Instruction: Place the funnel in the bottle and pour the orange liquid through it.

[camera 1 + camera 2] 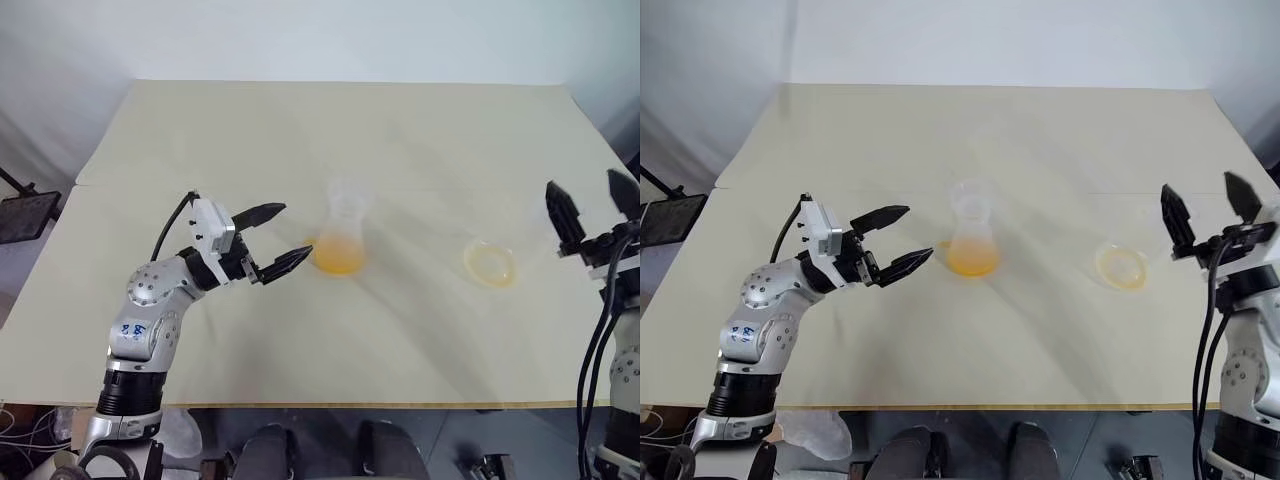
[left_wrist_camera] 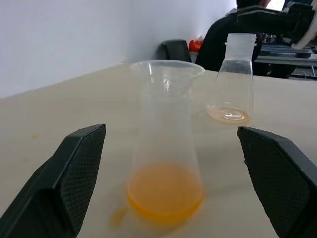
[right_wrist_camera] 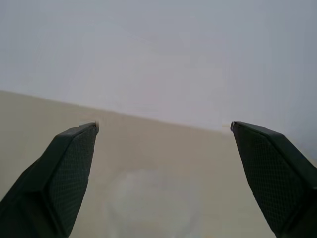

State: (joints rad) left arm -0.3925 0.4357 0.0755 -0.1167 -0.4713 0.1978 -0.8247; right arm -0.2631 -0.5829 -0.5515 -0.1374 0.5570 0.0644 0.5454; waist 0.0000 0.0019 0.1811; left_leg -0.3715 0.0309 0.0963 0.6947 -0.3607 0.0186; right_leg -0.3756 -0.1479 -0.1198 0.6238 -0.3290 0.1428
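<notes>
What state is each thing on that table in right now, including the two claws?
Bottle: upright, funnel seated in its neck, orange liquid pooled inside.
Second flask: upright, nearly empty, thin orange film at the bottom.
Left gripper: open, beside the bottle, holding nothing.
Right gripper: open, empty.

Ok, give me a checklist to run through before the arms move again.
1. Left gripper open, short of the bottle: ok.
2. Right gripper open, holding nothing: ok.
3. Small clear plastic funnel seated in the clear flask-shaped plastic bottle: ok.
4. Translucent orange liquid pooled in the bottle: ok.
5. Second clear narrow-necked flask upright, only an orange film left inside: ok.
6. Beige table dry around the bottle: cannot tell, faint orange mark at its base.
</notes>
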